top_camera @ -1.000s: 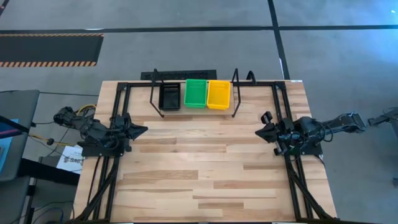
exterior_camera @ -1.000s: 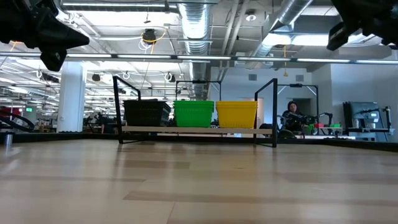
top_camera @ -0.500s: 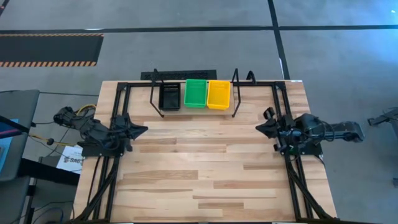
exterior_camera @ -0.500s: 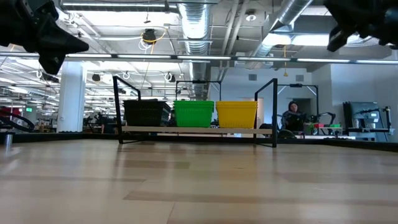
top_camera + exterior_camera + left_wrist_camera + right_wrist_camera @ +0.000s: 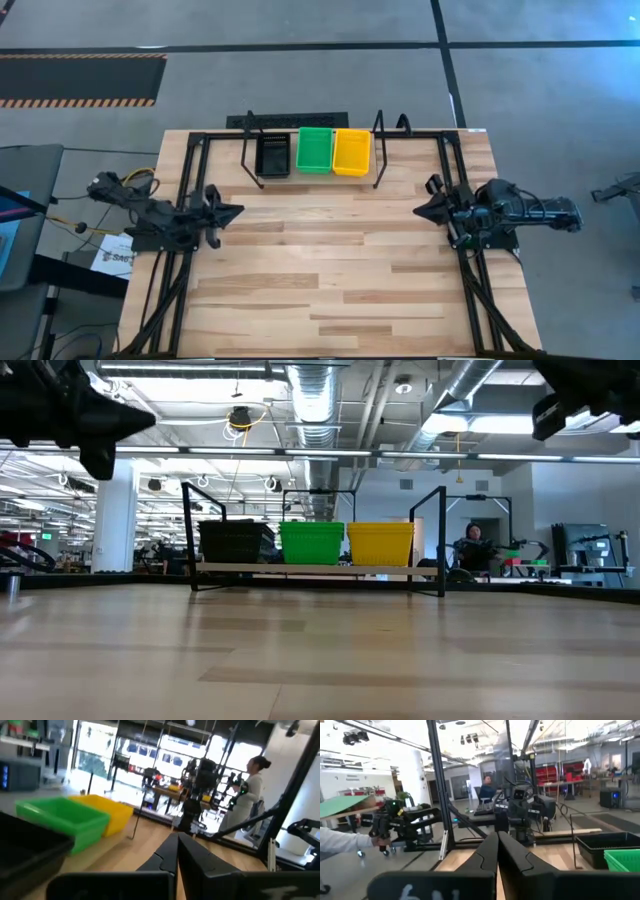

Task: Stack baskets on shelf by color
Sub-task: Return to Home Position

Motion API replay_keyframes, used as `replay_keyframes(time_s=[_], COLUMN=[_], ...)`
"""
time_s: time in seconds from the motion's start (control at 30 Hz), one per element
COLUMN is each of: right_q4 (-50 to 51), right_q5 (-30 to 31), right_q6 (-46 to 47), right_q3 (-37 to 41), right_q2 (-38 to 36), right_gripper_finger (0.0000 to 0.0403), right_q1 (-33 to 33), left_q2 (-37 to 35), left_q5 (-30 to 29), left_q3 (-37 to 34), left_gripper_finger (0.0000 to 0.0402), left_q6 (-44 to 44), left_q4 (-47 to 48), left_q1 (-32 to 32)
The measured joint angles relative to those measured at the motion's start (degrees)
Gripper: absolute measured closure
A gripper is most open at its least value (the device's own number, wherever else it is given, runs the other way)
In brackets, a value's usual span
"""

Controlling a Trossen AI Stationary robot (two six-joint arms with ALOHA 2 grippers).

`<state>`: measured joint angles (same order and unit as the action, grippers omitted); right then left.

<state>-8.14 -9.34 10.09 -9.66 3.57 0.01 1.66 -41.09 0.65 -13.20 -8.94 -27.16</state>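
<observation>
On the shelf [image 5: 378, 150] near the table's far edge, black [image 5: 272, 154], green [image 5: 315, 149] and yellow [image 5: 351, 151] baskets rest side by side on the plank [image 5: 300, 569]. How many are stacked in each colour I cannot tell. My left gripper [image 5: 238, 211] hovers over the table's left part, shut and holding nothing, pointing right. My right gripper [image 5: 417, 211] hovers over the right part, also shut and holding nothing, pointing left. In the left wrist view the shut fingers [image 5: 178, 840] point past the green basket [image 5: 65, 815] and the yellow basket [image 5: 107, 810].
Black frame rails [image 5: 185, 290] run along the table's left and right sides. The wooden tabletop [image 5: 320, 280] spreads between the arms, nearer than the shelf. A person [image 5: 468, 545] sits in the room beyond the table; another person [image 5: 250, 790] stands there too.
My left gripper has moved a little toward the table's right. My right arm's rear links have swung, while its gripper stays almost in place. The baskets have not moved.
</observation>
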Motion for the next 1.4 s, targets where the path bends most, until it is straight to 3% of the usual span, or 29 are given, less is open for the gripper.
replay_keyframes(time_s=[0.2,0.37,0.7,0.87,1.27,1.4], right_q4=[-7.09,-11.04,-10.17,-9.47,-4.42,-4.75], right_q5=[0.07,0.28,1.92,1.92,1.89,1.51], right_q6=[0.64,2.46,3.38,3.29,13.77,7.02], right_q3=[5.03,8.81,9.17,9.19,9.23,9.05], right_q2=[-3.29,-3.40,-3.40,-3.38,-3.38,-3.38], right_gripper_finger=[0.0369,0.0369,0.0369,0.0369,0.0369,0.0369], right_q1=[0.66,1.92,1.73,1.73,1.86,2.06], left_q2=[-1.54,-1.39,-1.41,-1.41,-1.41,-1.39], left_q5=[-0.01,-0.17,-1.58,-5.79,-7.49,-4.79], left_q3=[0.03,-0.03,-0.09,-0.14,-0.23,-0.23], left_gripper_finger=[0.0401,0.0401,0.0402,0.0401,0.0401,0.0402], left_q6=[2.51,-1.65,0.70,2.69,0.72,1.81], left_q4=[0.54,3.99,3.79,4.04,4.23,3.30], left_q1=[0.03,0.03,0.05,0.05,0.35,1.61])
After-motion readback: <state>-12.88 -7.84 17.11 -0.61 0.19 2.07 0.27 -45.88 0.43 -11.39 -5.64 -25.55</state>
